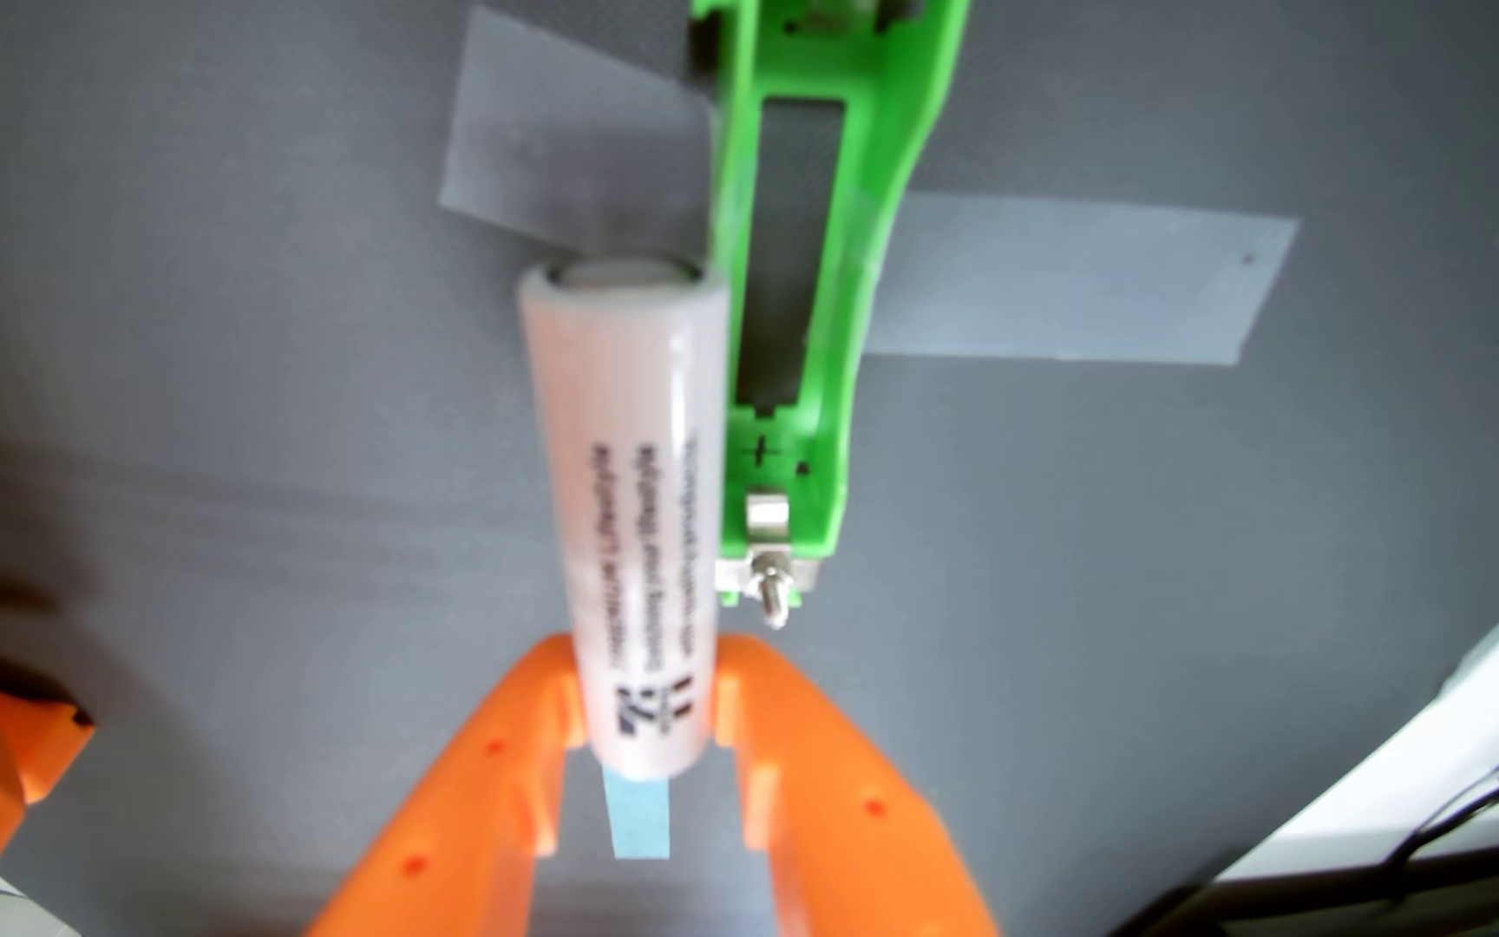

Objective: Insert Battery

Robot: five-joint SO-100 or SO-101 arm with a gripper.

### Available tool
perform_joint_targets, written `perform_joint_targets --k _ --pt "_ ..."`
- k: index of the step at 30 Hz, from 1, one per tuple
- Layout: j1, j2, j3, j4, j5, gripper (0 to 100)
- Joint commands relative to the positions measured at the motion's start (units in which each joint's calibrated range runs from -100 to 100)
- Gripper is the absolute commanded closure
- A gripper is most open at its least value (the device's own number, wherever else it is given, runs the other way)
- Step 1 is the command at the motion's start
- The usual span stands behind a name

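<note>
One white battery [629, 504] is clamped at its lower end between the two orange fingers [493, 775] of the gripper [649, 694], so the gripper is closed on it. Black print is seen running along the cell's side, too blurry to be read. Just to its right, pretty much touching, a green battery holder [804, 270] is taped down to the gray surface [187, 360] with gray tape [1079, 279]; its slot is seen empty, with a plus mark and a metal contact [768, 518] at the near end.

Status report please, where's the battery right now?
Gripper shut on battery. Battery left of green holder in wrist view, overlapping its edge, not seated. Slot looks empty.
</note>
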Motion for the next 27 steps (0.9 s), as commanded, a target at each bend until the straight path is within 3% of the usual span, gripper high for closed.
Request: perform_joint_targets --k 1,27 --pt "0.4 -1.8 -1.8 -1.9 -1.1 98" --pt "-3.0 -1.2 -0.4 -8.1 -4.2 98"
